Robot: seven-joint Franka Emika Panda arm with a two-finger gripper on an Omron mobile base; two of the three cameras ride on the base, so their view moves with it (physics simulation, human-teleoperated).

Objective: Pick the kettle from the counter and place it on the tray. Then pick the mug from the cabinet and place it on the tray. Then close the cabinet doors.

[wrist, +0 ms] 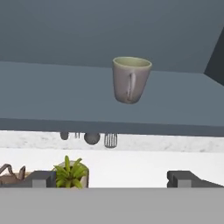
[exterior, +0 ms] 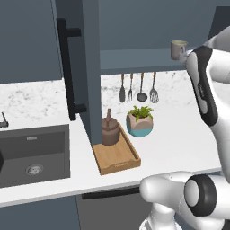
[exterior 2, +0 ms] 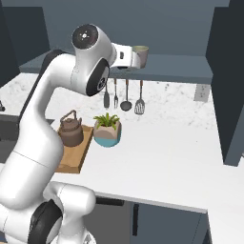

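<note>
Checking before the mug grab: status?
Gripper open, empty, facing mug. Mug upright on cabinet shelf. Kettle already on tray. Path clear.

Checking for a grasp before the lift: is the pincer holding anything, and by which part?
Nothing is held: the pincer is open, short of the mug.

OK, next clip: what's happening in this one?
The kettle already sits on the tray on the counter, beside a potted plant. The arm is raised to the open cabinet, its gripper open and facing the mug, which stands upright on the shelf, not yet grasped. Both cabinet doors stand open.
</note>
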